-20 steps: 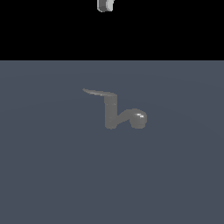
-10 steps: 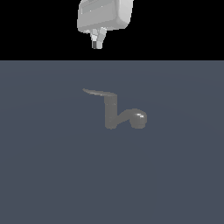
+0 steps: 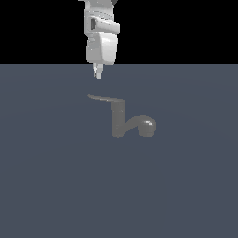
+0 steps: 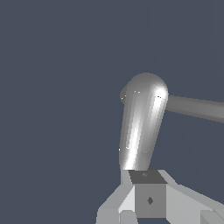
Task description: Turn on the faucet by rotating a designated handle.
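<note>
The dull-grey faucet stands on the flat grey surface, its curved spout ending in a shiny bulb toward the exterior view's right. The thin handle sticks out from the post top toward the exterior view's left. My gripper hangs just above the handle's free tip, apart from it, with its fingers together and nothing between them. In the wrist view the handle runs as a shiny tapering blade away from my gripper, and the spout branches off sideways.
A plain dark grey floor spreads all round the faucet. Nothing else stands on it. Behind it the background is black.
My gripper has come down from the top edge of the exterior view to just above the handle's tip. The faucet and its handle have not moved.
</note>
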You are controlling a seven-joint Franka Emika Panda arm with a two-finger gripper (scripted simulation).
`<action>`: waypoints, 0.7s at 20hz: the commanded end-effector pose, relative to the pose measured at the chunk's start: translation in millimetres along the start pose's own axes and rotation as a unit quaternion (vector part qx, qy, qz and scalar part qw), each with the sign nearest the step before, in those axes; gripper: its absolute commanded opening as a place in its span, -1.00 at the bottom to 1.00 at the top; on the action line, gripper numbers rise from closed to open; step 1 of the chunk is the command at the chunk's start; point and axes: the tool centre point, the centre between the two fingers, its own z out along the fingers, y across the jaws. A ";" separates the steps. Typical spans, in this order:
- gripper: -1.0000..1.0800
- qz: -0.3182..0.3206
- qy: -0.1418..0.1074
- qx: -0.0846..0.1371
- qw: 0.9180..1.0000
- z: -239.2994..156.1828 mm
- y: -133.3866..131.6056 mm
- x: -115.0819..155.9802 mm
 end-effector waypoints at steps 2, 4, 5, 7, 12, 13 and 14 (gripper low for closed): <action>-1.00 0.042 0.015 0.000 0.999 25.7 -16.8 1.0; -1.00 0.061 0.023 0.000 0.998 37.9 -24.2 1.4; -1.00 0.069 0.027 0.001 0.997 43.4 -27.4 1.6; -1.00 0.084 0.035 0.001 0.996 53.1 -33.0 1.8; -1.00 0.109 0.048 0.004 0.993 70.0 -42.6 2.1; -1.00 0.112 0.050 0.004 0.992 72.2 -43.7 2.1; -1.00 0.115 0.052 0.005 0.992 74.0 -44.7 2.2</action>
